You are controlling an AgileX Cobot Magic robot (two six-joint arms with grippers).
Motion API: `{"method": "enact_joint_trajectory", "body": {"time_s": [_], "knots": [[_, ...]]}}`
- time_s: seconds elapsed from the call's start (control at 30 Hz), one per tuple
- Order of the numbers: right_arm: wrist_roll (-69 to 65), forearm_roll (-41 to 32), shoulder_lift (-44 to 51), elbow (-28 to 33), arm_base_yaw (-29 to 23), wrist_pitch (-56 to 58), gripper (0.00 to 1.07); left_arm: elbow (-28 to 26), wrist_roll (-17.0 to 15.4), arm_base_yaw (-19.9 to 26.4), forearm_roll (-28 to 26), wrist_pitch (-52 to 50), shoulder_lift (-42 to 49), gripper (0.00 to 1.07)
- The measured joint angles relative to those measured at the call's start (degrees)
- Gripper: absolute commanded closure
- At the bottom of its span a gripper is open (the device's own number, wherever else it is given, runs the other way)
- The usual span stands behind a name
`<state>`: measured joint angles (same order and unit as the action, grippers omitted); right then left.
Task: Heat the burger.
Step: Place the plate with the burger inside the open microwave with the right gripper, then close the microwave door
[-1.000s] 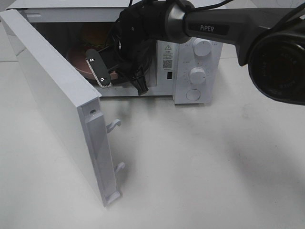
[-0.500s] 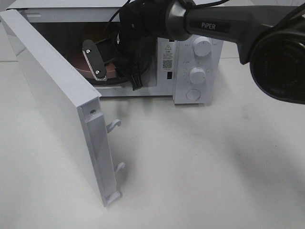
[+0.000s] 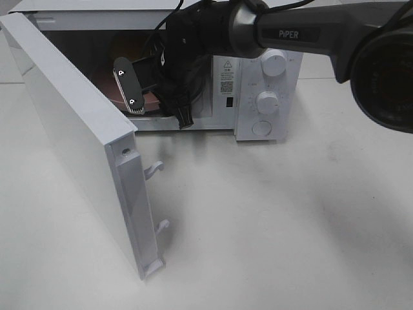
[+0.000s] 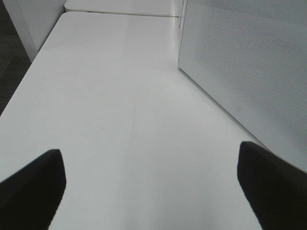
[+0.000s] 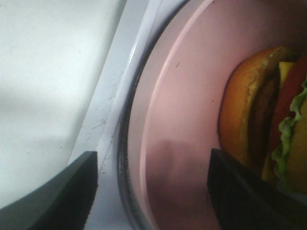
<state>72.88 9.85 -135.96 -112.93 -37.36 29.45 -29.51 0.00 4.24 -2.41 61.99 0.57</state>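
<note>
Inside the microwave (image 3: 264, 84), the "PiPER" arm's (image 3: 303, 35) right fingers (image 3: 128, 86) gape beside the burger (image 5: 247, 110); left fingers (image 4: 29, 187) gape outside.

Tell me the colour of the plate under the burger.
The plate is pink, clearest in the right wrist view.

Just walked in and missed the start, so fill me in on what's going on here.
The right arm reaches into the open microwave. The right gripper has its jaws apart at the rim of the pink plate and grips nothing. The plate lies on the glass turntable and carries the burger. The left gripper hangs open and empty over the table, beside the door. That door is wide open, so heating has apparently not begun.
</note>
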Motion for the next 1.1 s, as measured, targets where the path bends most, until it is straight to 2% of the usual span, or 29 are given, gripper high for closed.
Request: {"method": "enact_joint_trajectory", "body": {"time_s": [0.33, 0.43, 0.7, 1.1], "knots": [[-0.1, -1.0, 5.7, 8.8, 0.0, -4.2, 0.30, 0.0, 0.0, 0.0, 0.0, 0.0, 0.0, 0.17], [-0.1, -1.0, 7.0, 10.6, 0.0, -4.5, 0.30, 0.0, 0.0, 0.0, 0.0, 0.0, 0.0, 0.17], [-0.1, -1.1, 13.1, 20.1, 0.0, -7.3, 0.31, 0.0, 0.0, 0.0, 0.0, 0.0, 0.0, 0.17], [-4.8, -1.1, 20.7, 29.8, 0.0, -8.7, 0.31, 0.0, 0.0, 0.0, 0.0, 0.0, 0.0, 0.17]]}}
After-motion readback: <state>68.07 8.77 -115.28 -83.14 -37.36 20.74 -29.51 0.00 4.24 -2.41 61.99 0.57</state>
